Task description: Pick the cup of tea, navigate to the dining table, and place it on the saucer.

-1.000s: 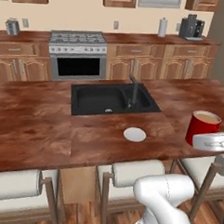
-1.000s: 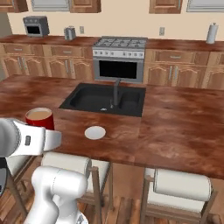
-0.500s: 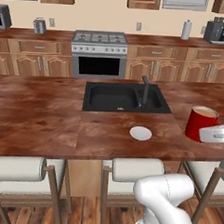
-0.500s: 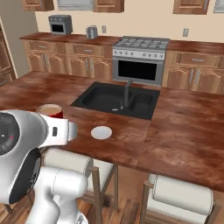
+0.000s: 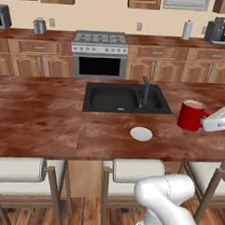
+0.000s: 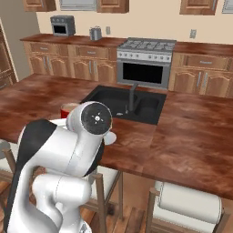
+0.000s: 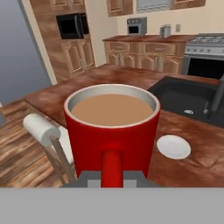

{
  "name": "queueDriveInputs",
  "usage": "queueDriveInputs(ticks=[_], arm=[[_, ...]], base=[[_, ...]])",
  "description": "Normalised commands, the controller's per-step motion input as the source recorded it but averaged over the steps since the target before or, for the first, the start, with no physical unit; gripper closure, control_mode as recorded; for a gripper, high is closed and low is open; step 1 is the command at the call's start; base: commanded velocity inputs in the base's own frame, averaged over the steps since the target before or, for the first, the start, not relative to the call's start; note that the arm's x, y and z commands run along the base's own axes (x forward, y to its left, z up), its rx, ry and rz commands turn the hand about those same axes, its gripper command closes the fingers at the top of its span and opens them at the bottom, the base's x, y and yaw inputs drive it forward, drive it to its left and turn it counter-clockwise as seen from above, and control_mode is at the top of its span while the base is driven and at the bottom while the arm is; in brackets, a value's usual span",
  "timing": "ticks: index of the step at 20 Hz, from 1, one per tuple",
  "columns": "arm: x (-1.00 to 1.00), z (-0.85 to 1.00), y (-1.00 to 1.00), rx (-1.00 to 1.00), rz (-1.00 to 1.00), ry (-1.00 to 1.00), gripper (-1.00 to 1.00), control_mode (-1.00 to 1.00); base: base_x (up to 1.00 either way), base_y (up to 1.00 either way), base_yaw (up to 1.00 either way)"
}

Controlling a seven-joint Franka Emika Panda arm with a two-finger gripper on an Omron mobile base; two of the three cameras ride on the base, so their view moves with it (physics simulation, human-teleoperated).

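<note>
Glossy white rounded arm links [image 6: 68, 150], black joint band, grey round end cap, white hand housing [image 5: 218, 119]

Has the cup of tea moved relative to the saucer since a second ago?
Yes, the cup of tea has moved left, nearer the saucer.

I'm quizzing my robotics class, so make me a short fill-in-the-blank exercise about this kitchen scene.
1. The cup of tea is colored ____.
2. The saucer lies on the dining table in front of the black ____.
3. The gripper jaws are shut on the cup's ____.

Missing words: red; sink; handle
</note>
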Motion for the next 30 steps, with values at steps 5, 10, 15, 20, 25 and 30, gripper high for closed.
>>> queueDriveInputs(ticks=[5,10,15,20,25,30], arm=[[0.68,-0.2,0.06,-0.07,0.09,0.0,1.0,-1.0],[0.61,-0.35,0.02,-0.07,0.06,0.0,1.0,-1.0],[0.53,-0.57,0.0,-0.03,0.09,0.03,1.0,-1.0],[0.35,-0.56,0.0,-0.01,0.13,0.01,1.0,-1.0],[0.33,-0.52,0.0,0.0,0.1,-0.01,1.0,-1.0],[0.37,-0.38,0.0,0.0,0.06,0.0,1.0,-1.0]], base=[[0.0,0.0,0.0],[0.0,0.0,0.0],[0.0,0.0,0.0],[0.0,0.0,0.0],[0.0,0.0,0.0],[0.0,0.0,0.0]])
